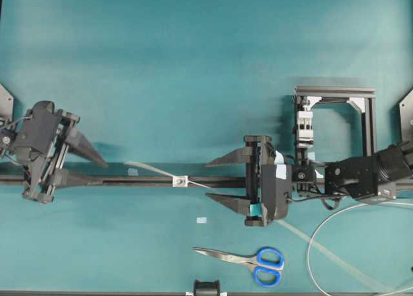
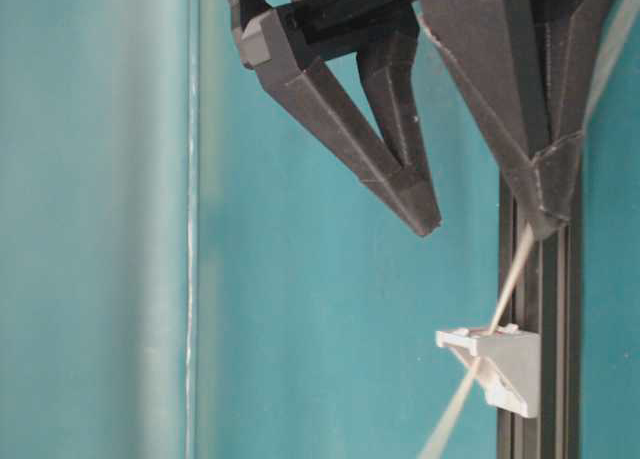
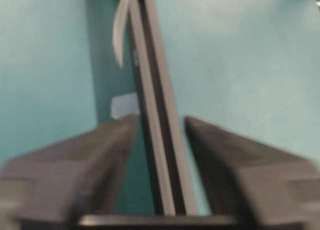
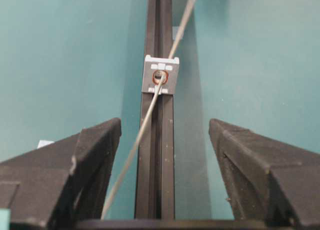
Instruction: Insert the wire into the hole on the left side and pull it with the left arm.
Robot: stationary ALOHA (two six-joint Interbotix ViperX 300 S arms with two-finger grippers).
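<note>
Blur hides the left wrist view's detail. The thin pale grey wire [image 4: 150,112] passes through the small white-silver block's hole [image 4: 160,76] (ringed red). The black pointed-fingered left gripper [image 1: 97,169] stands parted and empty; the blue-taped right gripper [image 1: 216,180] gapes wide, empty.

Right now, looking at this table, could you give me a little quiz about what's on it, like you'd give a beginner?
1. True or false: the wire passes through the hole in the small block.
2. What colour are the handles of the scissors? A red, B blue, C yellow.
3. Fill in: the left gripper and the right gripper both stand ____, holding nothing.
Key: 1 true; 2 B; 3 open.
</note>
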